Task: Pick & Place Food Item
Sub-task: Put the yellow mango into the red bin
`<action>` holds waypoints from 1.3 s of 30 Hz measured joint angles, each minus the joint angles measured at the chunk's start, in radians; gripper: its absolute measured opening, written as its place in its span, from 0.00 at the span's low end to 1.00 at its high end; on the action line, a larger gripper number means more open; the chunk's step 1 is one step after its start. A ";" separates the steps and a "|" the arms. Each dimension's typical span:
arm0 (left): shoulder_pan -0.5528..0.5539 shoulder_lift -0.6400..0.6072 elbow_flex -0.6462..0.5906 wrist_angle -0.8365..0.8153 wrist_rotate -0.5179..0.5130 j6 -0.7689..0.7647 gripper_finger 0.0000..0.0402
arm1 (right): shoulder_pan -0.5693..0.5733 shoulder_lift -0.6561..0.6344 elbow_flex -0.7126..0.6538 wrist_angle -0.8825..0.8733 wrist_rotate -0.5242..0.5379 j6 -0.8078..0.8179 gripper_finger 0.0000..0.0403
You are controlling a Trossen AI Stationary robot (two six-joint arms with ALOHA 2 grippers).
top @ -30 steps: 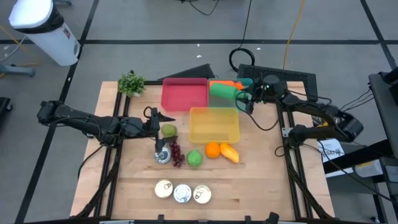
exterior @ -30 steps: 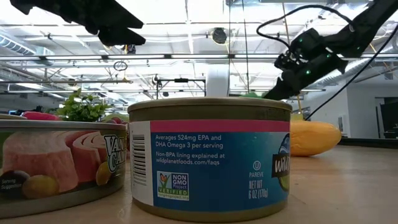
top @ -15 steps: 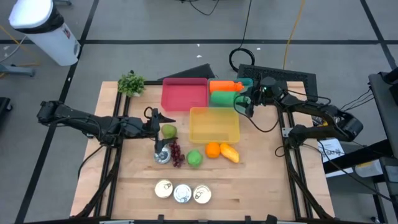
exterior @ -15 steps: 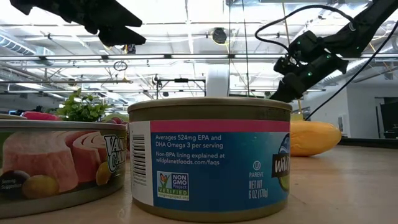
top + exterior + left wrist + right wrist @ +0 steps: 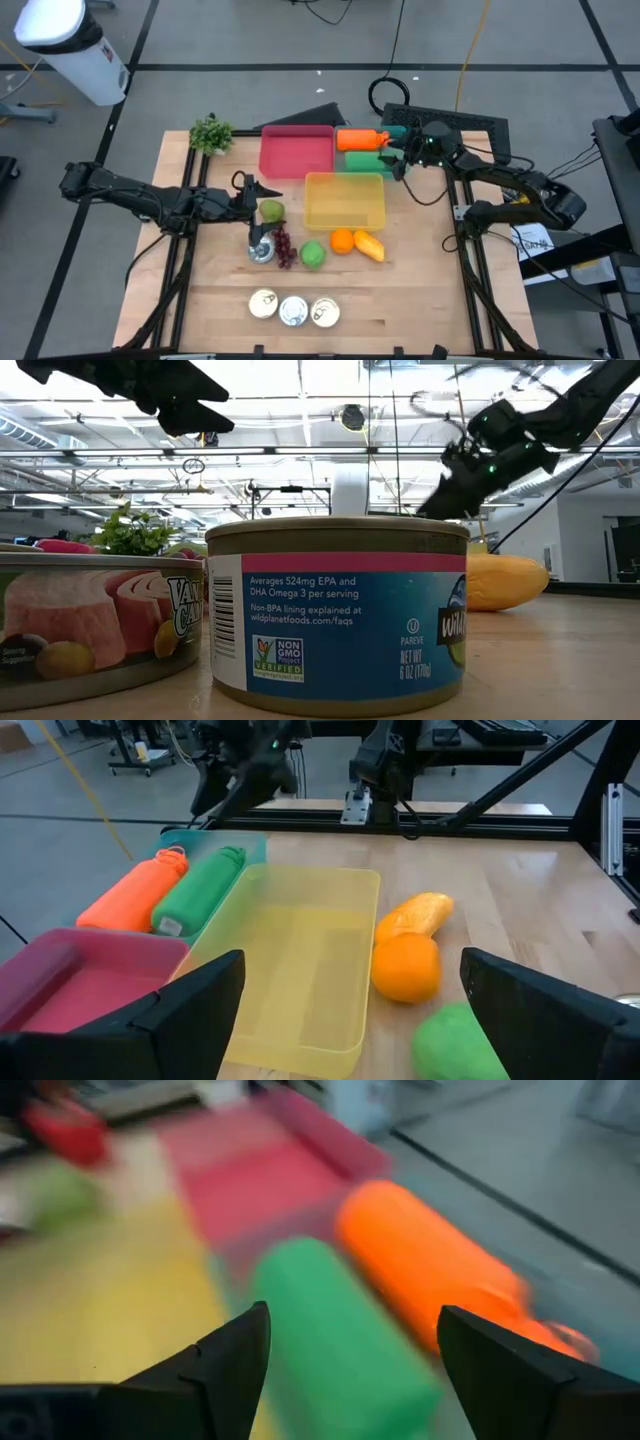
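Observation:
A green bottle (image 5: 360,158) lies on its side beside an orange bottle (image 5: 360,138) in a teal bin (image 5: 392,132) at the table's far side. My right gripper (image 5: 400,160) is open just to the right of the green bottle (image 5: 340,1345), touching nothing. My left gripper (image 5: 250,188) is open and hovers over the table's left middle, next to a green pear (image 5: 271,210). An orange (image 5: 342,240), a yellow-orange fruit (image 5: 369,245), a green round fruit (image 5: 313,254) and dark grapes (image 5: 284,246) lie on the table near the yellow bin.
A yellow bin (image 5: 345,200) and a red bin (image 5: 297,152) stand in the table's middle. One can (image 5: 262,248) stands by the grapes, and three cans (image 5: 294,311) line the near edge. A small plant (image 5: 211,133) stands at the far left.
The green bottle, which lay slanted and partly over the orange bottle, has come down and now lies beside it in the teal bin. My right gripper has stayed about where it was.

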 joint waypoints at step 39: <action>0.000 0.000 0.000 0.006 0.000 0.005 0.90 | 1.396 0.047 0.218 -0.262 1.026 0.358 0.69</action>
